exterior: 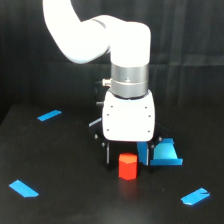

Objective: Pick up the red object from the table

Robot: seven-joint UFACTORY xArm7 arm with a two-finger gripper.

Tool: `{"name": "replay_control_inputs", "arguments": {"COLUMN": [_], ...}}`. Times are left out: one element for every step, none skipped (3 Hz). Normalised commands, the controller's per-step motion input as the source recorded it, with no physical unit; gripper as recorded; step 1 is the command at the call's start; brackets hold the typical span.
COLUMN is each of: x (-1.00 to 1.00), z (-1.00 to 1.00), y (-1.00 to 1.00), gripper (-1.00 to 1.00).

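Observation:
The red object (127, 166) is a small orange-red hexagonal block standing upright on the black table (70, 165), just below the middle of the exterior view. My gripper (126, 156) hangs from the white arm straight above and slightly behind it. Its two dark fingers stand on either side of the block, with a gap showing on both sides. The jaws are open and hold nothing. The block's top sits above the fingertips. Whether the fingertips touch the table cannot be told.
A blue square piece (167, 154) lies tilted right beside the gripper's finger on the exterior view's right. Flat blue pieces lie at the far left (49, 115), the near left (23, 188) and the near right (195, 196).

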Motion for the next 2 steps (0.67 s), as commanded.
{"name": "replay_control_inputs", "arguments": {"x": [-0.01, -0.04], "z": [-0.17, -0.24], "y": [-0.21, 0.04], "gripper": [-0.39, -0.95]}}
